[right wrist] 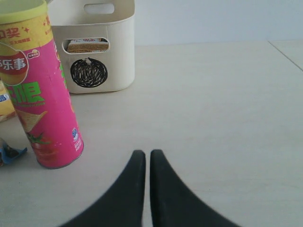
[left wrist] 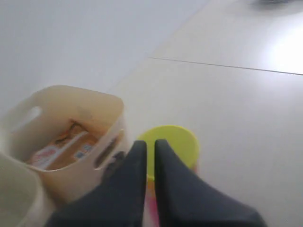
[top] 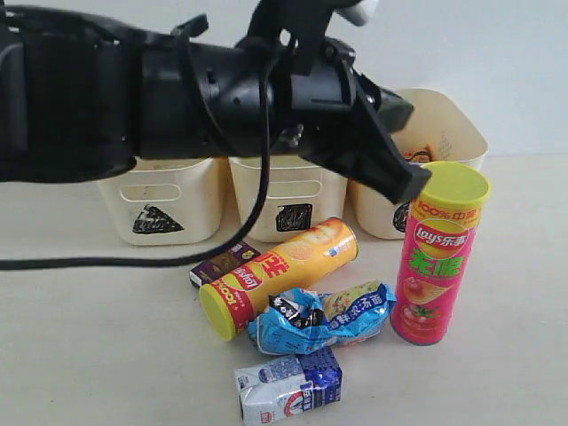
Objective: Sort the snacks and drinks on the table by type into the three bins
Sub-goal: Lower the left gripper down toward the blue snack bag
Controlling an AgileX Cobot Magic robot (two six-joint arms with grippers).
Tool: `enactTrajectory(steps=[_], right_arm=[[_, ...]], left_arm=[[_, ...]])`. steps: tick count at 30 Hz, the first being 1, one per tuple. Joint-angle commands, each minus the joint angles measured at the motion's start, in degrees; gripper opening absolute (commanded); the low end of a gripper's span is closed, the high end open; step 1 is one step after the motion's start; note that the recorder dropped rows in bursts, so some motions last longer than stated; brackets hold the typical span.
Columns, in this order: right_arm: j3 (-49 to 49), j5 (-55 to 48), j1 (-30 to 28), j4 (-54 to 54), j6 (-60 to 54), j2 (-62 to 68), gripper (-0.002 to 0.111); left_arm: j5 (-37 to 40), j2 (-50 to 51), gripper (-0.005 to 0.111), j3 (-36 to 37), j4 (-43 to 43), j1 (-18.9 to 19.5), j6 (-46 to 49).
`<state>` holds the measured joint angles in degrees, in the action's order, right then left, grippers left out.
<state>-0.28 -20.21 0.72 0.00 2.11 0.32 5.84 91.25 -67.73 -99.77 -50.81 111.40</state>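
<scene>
Table (top: 80, 337): pale cream; a white wall (top: 524, 62) was seen behind. Left gripper (left wrist: 150, 143), above the pink tube (top: 443, 266), and right gripper (right wrist: 147, 153): jaws were found closed, empty.

Counts:
- 3 bins: triangle bin (top: 164, 200), square bin (top: 284, 191), circle bin (top: 453, 133).
- 2 crisp tubes: yellow tube (top: 280, 275), pink tube (top: 437, 257).
- 2 bags: blue bag (top: 324, 315) on the desk (top: 89, 355), orange bag (left wrist: 66, 146) inside the circle bin.
- 2 cartons: milk carton (top: 288, 386), purple box (top: 222, 264).
</scene>
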Motion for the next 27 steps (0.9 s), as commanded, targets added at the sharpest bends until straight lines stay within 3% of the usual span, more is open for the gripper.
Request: enactTrajectory(steps=[1,3,7,15,22,25,26,27], right_arm=[[0.28,0.37,-0.14,0.0,0.37,-0.32,0.001],[0.28,0.37,-0.14,0.0,0.37,-0.32,0.001],[0.28,0.37,-0.14,0.0,0.37,-0.32,0.001],[0.28,0.37,-0.14,0.0,0.37,-0.32,0.001],[0.28,0.37,-0.14,0.0,0.37,-0.32,0.001],[0.28,0.37,-0.14,0.0,0.37,-0.32,0.001],[0.28,0.37,-0.14,0.0,0.37,-0.32,0.001],[0.28,0.37,-0.14,0.0,0.37,-0.32,0.001]], left_arm=[[12.77,-0.52,0.004,2.57,-0.17,-0.2,-1.71],[16.16,-0.52,0.004,3.02,3.08,-0.2,-3.72],[23.99,-0.52,0.004,2.99,20.08,-0.2,-14.25],[36.53,-0.52,0.004,2.99,52.86,-0.2,-44.62],[44.15,-0.52,0.005,2.99,68.56,-0.2,-63.49],[44.2,-0.52,0.018,2.99,72.29,-0.2,-65.86],[44.2,-0.52,0.028,2.99,73.33,-0.2,-66.3],[44.03,-0.52,0.045,2.99,74.09,-0.2,-66.41]])
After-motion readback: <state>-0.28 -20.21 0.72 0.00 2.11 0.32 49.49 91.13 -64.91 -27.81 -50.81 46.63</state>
